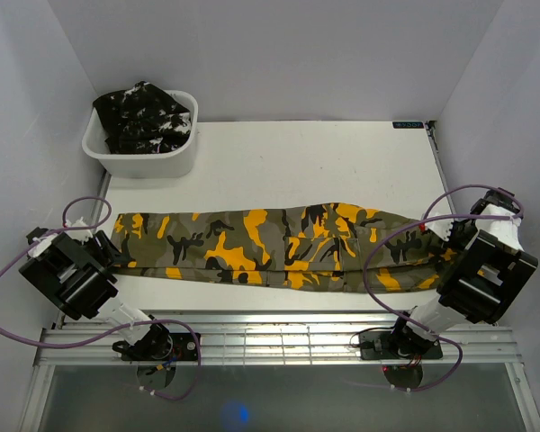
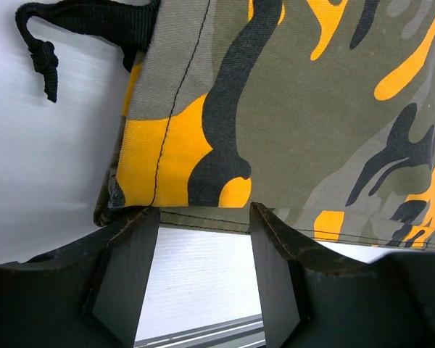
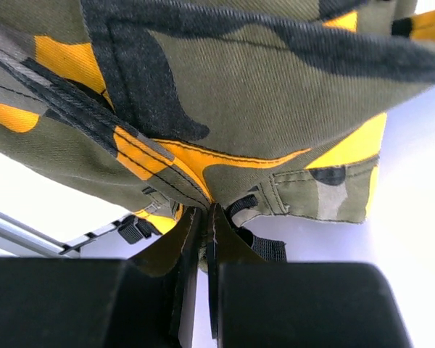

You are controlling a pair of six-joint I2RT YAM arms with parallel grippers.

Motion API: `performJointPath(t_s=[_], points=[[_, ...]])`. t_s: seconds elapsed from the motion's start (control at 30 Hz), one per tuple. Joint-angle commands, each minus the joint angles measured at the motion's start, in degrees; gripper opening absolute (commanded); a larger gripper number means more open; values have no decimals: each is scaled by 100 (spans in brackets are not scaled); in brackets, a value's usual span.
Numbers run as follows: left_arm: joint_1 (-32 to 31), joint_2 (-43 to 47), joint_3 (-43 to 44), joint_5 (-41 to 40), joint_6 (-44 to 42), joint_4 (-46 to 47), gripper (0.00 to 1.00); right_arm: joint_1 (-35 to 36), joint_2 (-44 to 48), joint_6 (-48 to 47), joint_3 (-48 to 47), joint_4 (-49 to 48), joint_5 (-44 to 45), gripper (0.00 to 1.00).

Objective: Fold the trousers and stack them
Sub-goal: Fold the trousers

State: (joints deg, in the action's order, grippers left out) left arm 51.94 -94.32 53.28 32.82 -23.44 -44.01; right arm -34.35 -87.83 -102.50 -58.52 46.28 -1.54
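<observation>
Two wrist views reveal grips: right gripper (image 3: pixel 206 225) clamps the olive-grey trousers (image 3: pixel 275 94); left gripper (image 2: pixel 203 268) gapes empty at their hem. Overhead alone shows black trousers (image 1: pixel 144 112).

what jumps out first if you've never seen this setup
The orange camouflage trousers lie stretched from arm to arm along the near side of the table. The right end effector is shut on their waist end; the left end effector stands open at the other end. At back left, a white tub holds black-and-white trousers.

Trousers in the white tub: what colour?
These trousers are black with white flecks; the top external view shows them best.
</observation>
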Motion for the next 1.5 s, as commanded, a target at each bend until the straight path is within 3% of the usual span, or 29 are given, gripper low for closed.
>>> performJointPath(t_s=[0.0,0.1,0.17,0.23,0.37,0.43,0.47,0.57,0.63,0.77,0.87,1.07,1.27,1.47], points=[[132,-60,183,-689,-205,367,65,-168,-85,-174,8,-216,321,8],[132,19,306,-347,-406,95,65,-169,-33,-226,147,-190,356,11],[132,150,359,-58,-582,-151,65,-134,169,-288,437,-356,242,24],[106,458,499,-12,-854,-414,65,-107,284,-280,604,-462,216,29],[97,915,815,-100,-1180,-775,64,-63,416,-69,492,-383,-162,52],[97,1073,982,-240,-1215,-907,64,-28,460,54,369,-191,-380,68],[97,1091,1044,-267,-1242,-969,64,33,521,194,194,-77,-478,82],[70,1118,1185,-258,-1443,-1154,61,322,853,449,-10,468,-917,93],[-87,1118,1176,-223,-1680,-1311,59,586,1100,704,60,697,-1189,93],[-535,1048,1168,-39,-3030,-2014,56,1883,1759,1239,490,1014,-1427,66],[-896,1013,1211,40,-3420,-2261,55,3068,1971,2161,842,778,-1507,55],[-1266,775,1510,330,-3764,-2446,55,4908,1980,3568,1369,94,-1393,47],[-1318,503,1703,497,-4098,-2472,58,5692,2077,3842,2142,-751,-866,45],[-1318,362,1730,515,-4037,-2394,60,5878,2024,3878,2442,-1446,-567,43]])
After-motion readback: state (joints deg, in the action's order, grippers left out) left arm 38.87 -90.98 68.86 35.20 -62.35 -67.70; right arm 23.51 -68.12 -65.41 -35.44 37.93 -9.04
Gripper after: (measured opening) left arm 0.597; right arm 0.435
